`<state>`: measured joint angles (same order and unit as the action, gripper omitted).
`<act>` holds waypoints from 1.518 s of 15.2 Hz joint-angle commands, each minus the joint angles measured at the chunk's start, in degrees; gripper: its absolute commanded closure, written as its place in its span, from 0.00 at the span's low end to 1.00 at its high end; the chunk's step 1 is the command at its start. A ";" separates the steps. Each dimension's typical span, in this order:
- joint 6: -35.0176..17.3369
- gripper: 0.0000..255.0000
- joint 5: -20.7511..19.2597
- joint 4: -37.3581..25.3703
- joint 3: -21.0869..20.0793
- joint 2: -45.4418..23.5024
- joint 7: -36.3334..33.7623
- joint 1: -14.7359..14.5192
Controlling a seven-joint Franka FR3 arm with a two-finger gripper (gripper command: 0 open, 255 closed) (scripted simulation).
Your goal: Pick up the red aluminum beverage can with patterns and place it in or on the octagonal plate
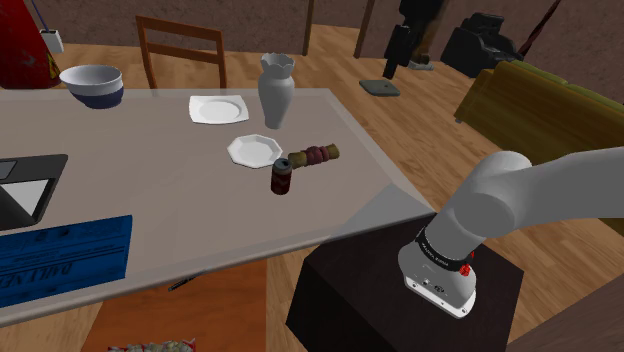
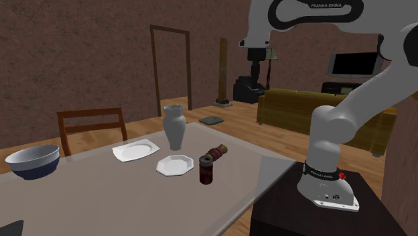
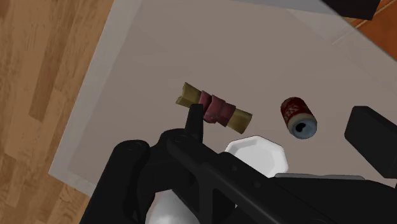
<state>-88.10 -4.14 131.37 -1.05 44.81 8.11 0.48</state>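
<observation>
In the wrist view the claw (image 3: 284, 129) covers part of the octagonal plate (image 3: 257, 151) and most of the vase (image 3: 167, 209). Pattern on the can (image 3: 296, 116) is too small to read tbh. The blue packet (image 1: 60, 258) runs off the shoulder view's left edge.

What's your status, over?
Jaws open, empty. Red can upright on table, beside octagonal plate. Wrapped roll lies close by can.

The white Franka arm with dark joints (image 2: 333, 131) rises from its base at the second exterior view's right, bends high overhead and reaches toward that view's left, where its all-black two-finger gripper (image 2: 257, 50) hangs pointing down, fingers standing apart.
</observation>
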 commanded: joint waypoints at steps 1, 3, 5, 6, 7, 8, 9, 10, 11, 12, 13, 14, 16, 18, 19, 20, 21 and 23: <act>0.00 0.00 0.00 0.00 0.00 0.00 0.00 0.00; -3.53 0.00 0.78 2.48 -0.66 -1.22 -0.95 -0.43; -7.13 0.00 1.54 4.70 -1.36 -2.75 -1.86 -0.86; -8.95 0.00 1.91 5.70 -1.72 -3.63 -2.30 -1.09; -10.78 0.00 2.28 6.64 -2.08 -4.60 -2.74 -1.30; -12.63 0.00 2.63 7.51 -2.45 -5.64 -3.17 -1.52; -14.49 0.00 2.98 8.30 -2.83 -6.77 -3.59 -1.75; -16.36 0.00 3.32 9.02 -3.20 -7.97 -4.01 -1.98; -18.24 0.00 3.64 9.67 -3.59 -9.26 -4.42 -2.20; -20.12 0.00 3.96 10.24 -3.97 -10.62 -4.83 -2.42; -22.00 0.00 4.26 10.73 -4.37 -12.06 -5.24 -2.63; -23.89 0.00 4.54 11.15 -4.77 -13.57 -5.64 -2.84; -27.65 0.00 5.05 11.75 -5.57 -16.81 -6.45 -3.24; -31.36 0.00 5.45 12.03 -6.38 -20.32 -7.26 -3.62; -33.19 0.00 5.61 12.05 -6.78 -22.17 -7.67 -3.80; -35.00 0.00 5.74 11.99 -7.18 -24.07 -8.10 -3.98; -36.78 0.00 5.83 11.85 -7.59 -26.03 -8.53 -4.14; -40.25 0.00 5.88 11.32 -8.39 -30.08 -9.42 -4.43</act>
<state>-126.37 1.81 143.40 -9.10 17.35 -0.96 -3.91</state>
